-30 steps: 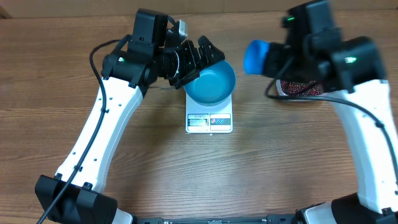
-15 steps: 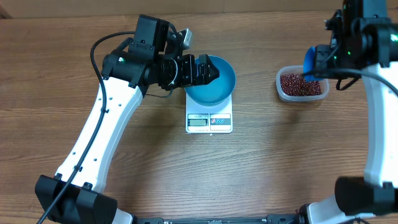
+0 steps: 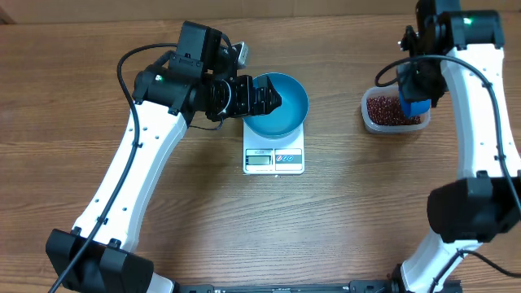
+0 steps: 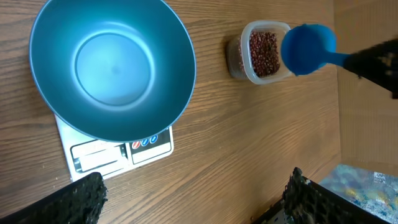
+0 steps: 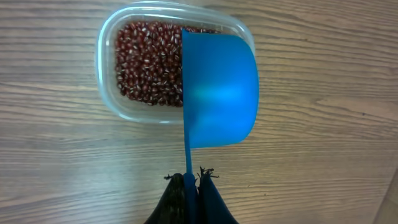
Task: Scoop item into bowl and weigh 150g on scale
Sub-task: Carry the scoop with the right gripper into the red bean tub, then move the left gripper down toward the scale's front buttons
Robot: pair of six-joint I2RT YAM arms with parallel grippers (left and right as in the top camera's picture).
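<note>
Hovering the blue scoop (image 5: pixel 219 87) over the tub (image 5: pixel 124 112) of beans (image 5: pixel 149 62), the right gripper (image 5: pixel 191 182) pinches its handle ready to dig, while the left gripper (image 3: pixel 264 96) hangs spread above the empty bowl (image 3: pixel 281 106) on the scale (image 3: pixel 273 159), left of the tub.

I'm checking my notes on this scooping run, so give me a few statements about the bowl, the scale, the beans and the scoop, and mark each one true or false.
1. The blue bowl sits on the white scale. True.
2. The bowl already holds beans. False: it is empty; the beans are all in the clear tub.
3. The right gripper is shut on the blue scoop. True.
4. The scoop is over the bowl. False: it hangs over the tub.
5. The left gripper grips the bowl's rim. False: its jaws stand open, above the bowl.
</note>
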